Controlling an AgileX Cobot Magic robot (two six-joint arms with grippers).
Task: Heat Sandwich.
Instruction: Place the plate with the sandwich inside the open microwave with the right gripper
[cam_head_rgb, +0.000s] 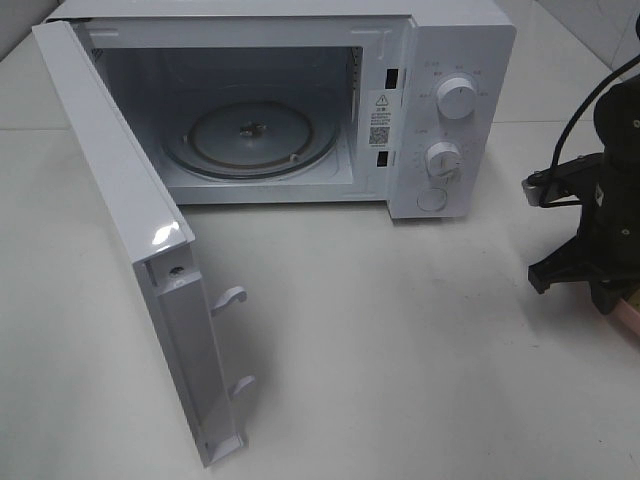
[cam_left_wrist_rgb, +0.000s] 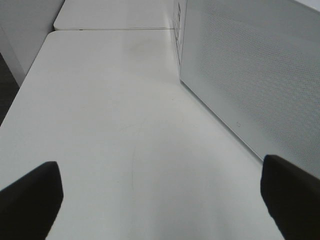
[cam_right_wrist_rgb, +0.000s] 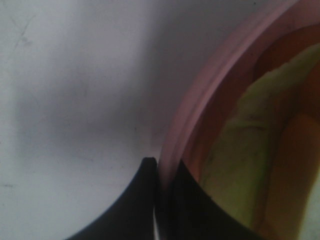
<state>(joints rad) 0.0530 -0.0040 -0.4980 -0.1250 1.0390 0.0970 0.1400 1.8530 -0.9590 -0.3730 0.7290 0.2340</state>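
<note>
The sandwich (cam_right_wrist_rgb: 250, 150) shows its pale yellow-green filling and tan crust close up in the right wrist view, lying on the pink plate (cam_right_wrist_rgb: 200, 100). My right gripper (cam_right_wrist_rgb: 162, 167) is shut on the plate's rim, one finger outside it and one inside. From the high camera only a sliver of the plate (cam_head_rgb: 630, 318) shows at the right edge, under my right gripper (cam_head_rgb: 597, 285); the sandwich is hidden there. My left gripper (cam_left_wrist_rgb: 160, 200) stands open over bare table beside the microwave door (cam_left_wrist_rgb: 250, 75), holding nothing.
The white microwave (cam_head_rgb: 450, 60) stands at the back with its door (cam_head_rgb: 130, 230) swung wide open toward the front left. Its glass turntable (cam_head_rgb: 250, 135) is bare. Two knobs (cam_head_rgb: 456, 98) sit on its right panel. White table (cam_head_rgb: 400, 350) lies between microwave and right arm.
</note>
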